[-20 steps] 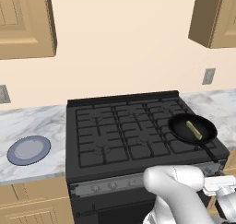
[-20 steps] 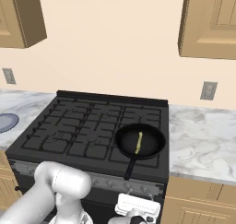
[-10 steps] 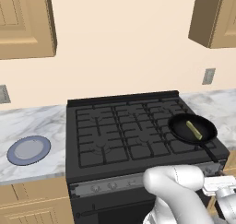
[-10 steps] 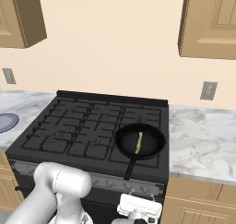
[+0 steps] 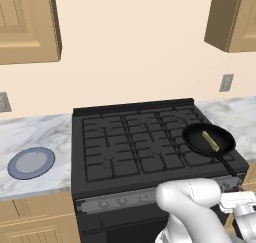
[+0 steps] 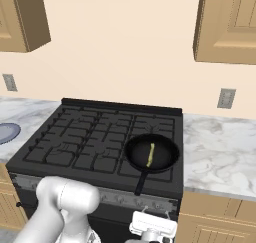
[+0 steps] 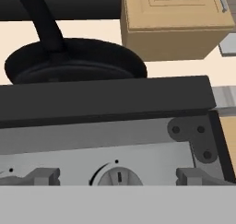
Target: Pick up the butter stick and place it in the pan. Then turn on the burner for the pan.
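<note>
Now | butter stick (image 6: 150,154) in pan (image 6: 152,153) | no readable writing on knob (image 7: 119,176)

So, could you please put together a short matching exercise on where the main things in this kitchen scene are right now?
Things:
1. butter stick
2. pan
3. plate
4. knob

Places:
A. on the marble counter left of the stove
B. on the stove's front right grate
C. on the grey front panel below the pan
D. lying inside the pan

Pairs: 1-D, 2-B, 3-A, 4-C
</note>
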